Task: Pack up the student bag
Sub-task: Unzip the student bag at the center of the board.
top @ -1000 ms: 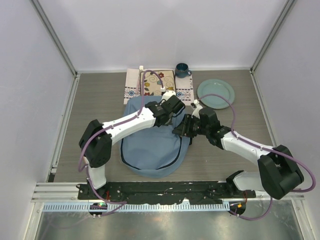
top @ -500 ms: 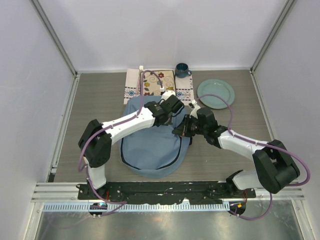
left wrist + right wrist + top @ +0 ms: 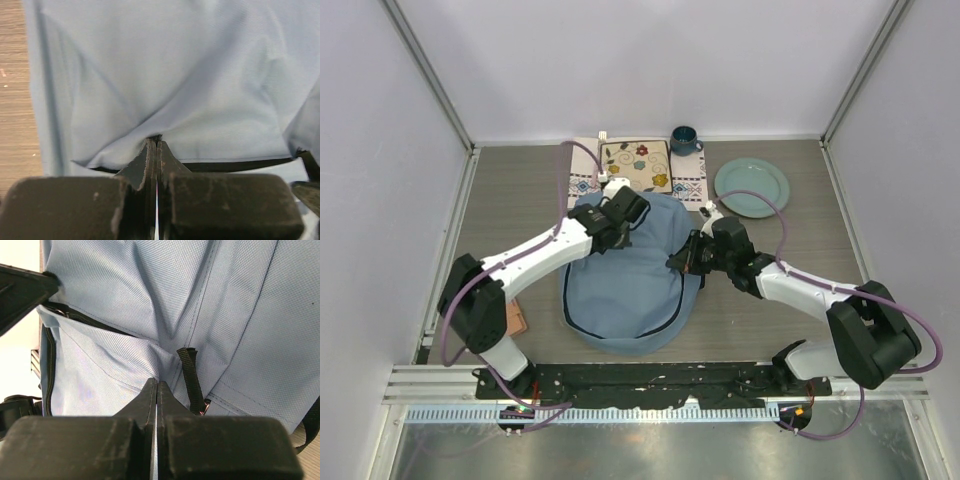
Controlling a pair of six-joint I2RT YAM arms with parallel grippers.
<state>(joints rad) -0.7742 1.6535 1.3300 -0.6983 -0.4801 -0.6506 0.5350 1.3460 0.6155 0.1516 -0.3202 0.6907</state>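
A light-blue fabric student bag [image 3: 630, 275] lies flat mid-table, rumpled, with dark zipper lines and a black strap.

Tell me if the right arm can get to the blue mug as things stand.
Probably not yet. The right tool is shut on fabric of the student bag, so it must let go first. Otherwise the way to the mug looks open, though it stands far back.

Around the student bag [image 3: 625, 285], the patterned mat [image 3: 640, 165] at 12 o'clock, the mug [image 3: 683, 139] at 1 and the plate [image 3: 751, 187] at 2 crowd the far side, the left arm [image 3: 535, 255] bars 9 and the right arm [image 3: 800, 288] bars 3, and bare table [image 3: 510, 190] lies open at 10.
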